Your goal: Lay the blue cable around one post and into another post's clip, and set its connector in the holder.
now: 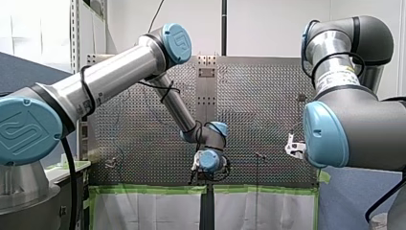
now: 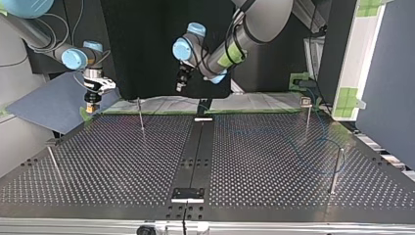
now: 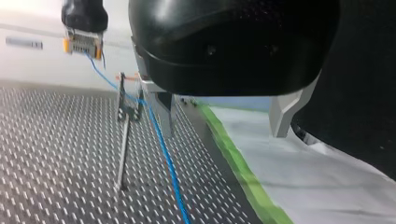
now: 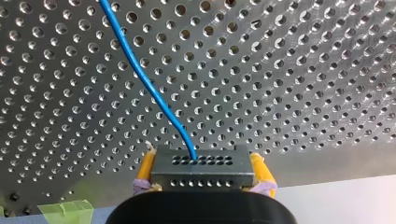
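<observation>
Right wrist view: what does the right gripper [image 4: 203, 163] hold?
— It pinches the connector [image 4: 205, 173] in yellow pads [image 4: 145, 170]; the cable [image 4: 149, 84] passes just beside the post [image 3: 123, 140]. Near that post, the left gripper [image 3: 223, 119] hangs spread.

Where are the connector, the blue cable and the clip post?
connector [image 4: 203, 170], right wrist view: middle of its dark front face.
blue cable [image 4: 144, 80], right wrist view: mid-run, ahead of the connector.
clip post [image 3: 124, 149], left wrist view: its thin shaft, below the clip.
</observation>
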Motion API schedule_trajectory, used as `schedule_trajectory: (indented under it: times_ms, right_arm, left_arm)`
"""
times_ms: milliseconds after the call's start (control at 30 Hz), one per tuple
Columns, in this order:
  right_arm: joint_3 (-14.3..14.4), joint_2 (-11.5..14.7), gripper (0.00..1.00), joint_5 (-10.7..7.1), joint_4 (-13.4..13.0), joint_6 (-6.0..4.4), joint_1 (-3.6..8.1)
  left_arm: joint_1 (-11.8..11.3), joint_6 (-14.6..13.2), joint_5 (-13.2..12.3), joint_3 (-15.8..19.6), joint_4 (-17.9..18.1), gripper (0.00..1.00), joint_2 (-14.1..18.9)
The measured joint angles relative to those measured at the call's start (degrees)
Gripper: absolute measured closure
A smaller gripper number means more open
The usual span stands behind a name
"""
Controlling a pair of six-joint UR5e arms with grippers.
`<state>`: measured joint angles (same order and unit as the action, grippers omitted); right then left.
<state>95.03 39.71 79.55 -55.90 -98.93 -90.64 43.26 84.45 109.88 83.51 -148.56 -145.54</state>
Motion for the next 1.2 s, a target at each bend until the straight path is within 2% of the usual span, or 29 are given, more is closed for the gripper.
schedule_trajectory:
  times_ms: [167, 333, 733, 967, 1200]
  right_arm:
    - [0.0, -0.1, 1.00, 0.00, 0.0, 0.03, 0.01]
    - [0.0, -0.1, 1.00, 0.00, 0.0, 0.01, -0.01]
    - [0.0, -0.1, 1.00, 0.00, 0.0, 0.03, 0.00]
    - [0.0, -0.2, 1.00, 0.00, 0.0, 0.05, -0.03]
    - [0.0, -0.2, 1.00, 0.00, -0.1, 0.10, -0.10]
  left_arm:
    - [0.4, -1.1, -2.5, 0.0, 2.3, 0.00, 0.0]
    - [0.6, -0.2, -4.4, 0.0, 3.5, 0.00, 0.0]
    - [0.7, 3.6, -4.8, 0.0, 3.8, 0.00, 0.0]
    - [0.7, 4.8, -4.9, 0.0, 3.8, 0.00, 0.0]
    - [0.7, 7.9, -4.9, 0.0, 3.6, 0.00, 0.0]
